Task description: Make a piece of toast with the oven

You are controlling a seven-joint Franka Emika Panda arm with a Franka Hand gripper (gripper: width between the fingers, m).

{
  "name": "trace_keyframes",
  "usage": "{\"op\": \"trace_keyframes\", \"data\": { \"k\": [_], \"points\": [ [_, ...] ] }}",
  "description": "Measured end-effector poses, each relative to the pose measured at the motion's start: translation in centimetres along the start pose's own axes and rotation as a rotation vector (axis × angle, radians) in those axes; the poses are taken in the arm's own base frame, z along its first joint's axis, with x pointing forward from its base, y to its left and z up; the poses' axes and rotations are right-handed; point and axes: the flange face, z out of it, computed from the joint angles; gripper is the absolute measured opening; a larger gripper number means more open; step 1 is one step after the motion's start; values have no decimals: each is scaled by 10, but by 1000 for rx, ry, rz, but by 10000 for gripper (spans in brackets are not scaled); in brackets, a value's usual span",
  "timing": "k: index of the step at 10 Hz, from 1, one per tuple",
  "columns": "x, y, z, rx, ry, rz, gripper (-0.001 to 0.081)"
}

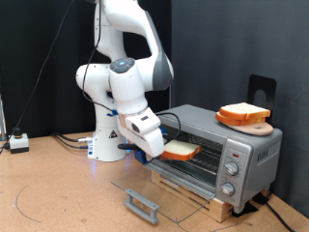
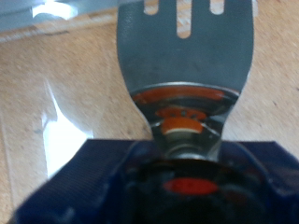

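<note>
Gripper [image 1: 148,138] fingers hidden in both views: blue wrap covers them in the exterior view, and the wrist view shows only a dark blurred mass at the frame bottom. Can't tell if clenched or released. A metal spatula [image 2: 183,65] sticks out from the gripper in the wrist view, slotted blade, orange band at the neck; its grasp point isn't visible. No toast visible in the wrist view.

In the exterior view the toast [image 1: 181,151] sits just beside the gripper, on the exterior view's right of it, level, at the mouth of the oven [image 1: 217,145]. What carries it is hard to make out; the spatula blade can't be picked out there. Oven door [image 1: 154,189] is down flat, handle [image 1: 141,204] toward the exterior view's bottom. Two more slices on a round board [image 1: 256,126] on the oven top, well apart from the gripper. Oven's top right corner partly hides a black stand.
</note>
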Motion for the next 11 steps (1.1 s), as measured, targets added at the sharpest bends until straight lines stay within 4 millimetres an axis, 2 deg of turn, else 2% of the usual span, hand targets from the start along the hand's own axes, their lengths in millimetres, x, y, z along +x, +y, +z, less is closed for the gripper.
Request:
{"op": "trace_keyframes", "data": {
  "k": [5, 7, 11],
  "points": [
    [-3, 53, -20, 21, 40, -12, 413],
    [1, 61, -29, 38, 46, -20, 413],
    [0, 68, -33, 35, 32, -28, 413]
  ]
}}
